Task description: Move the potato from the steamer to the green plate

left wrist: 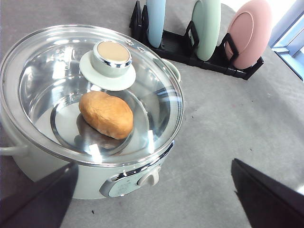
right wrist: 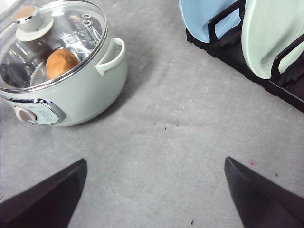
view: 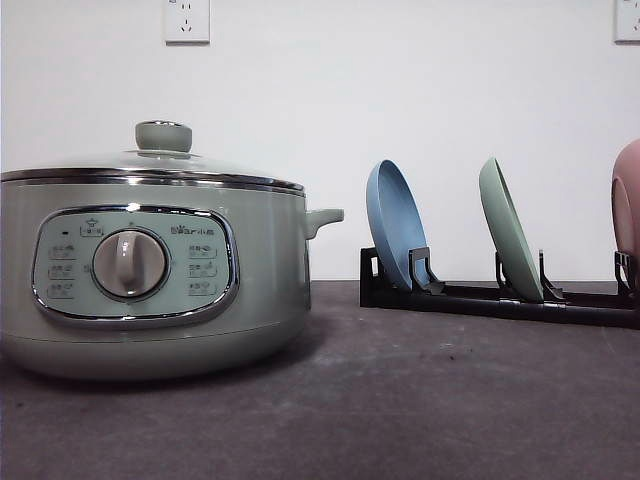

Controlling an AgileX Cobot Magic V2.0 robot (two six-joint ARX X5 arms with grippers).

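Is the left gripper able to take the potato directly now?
Probably not. The potato lies inside the steamer under the closed glass lid, so the left gripper, with its fingers wide apart, would first have to lift the lid by its knob.

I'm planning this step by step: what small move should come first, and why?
Probably lower the left end effector onto the lid knob to lift the lid: the glass lid is on the steamer, covering the potato, and the green plate stands in the rack.
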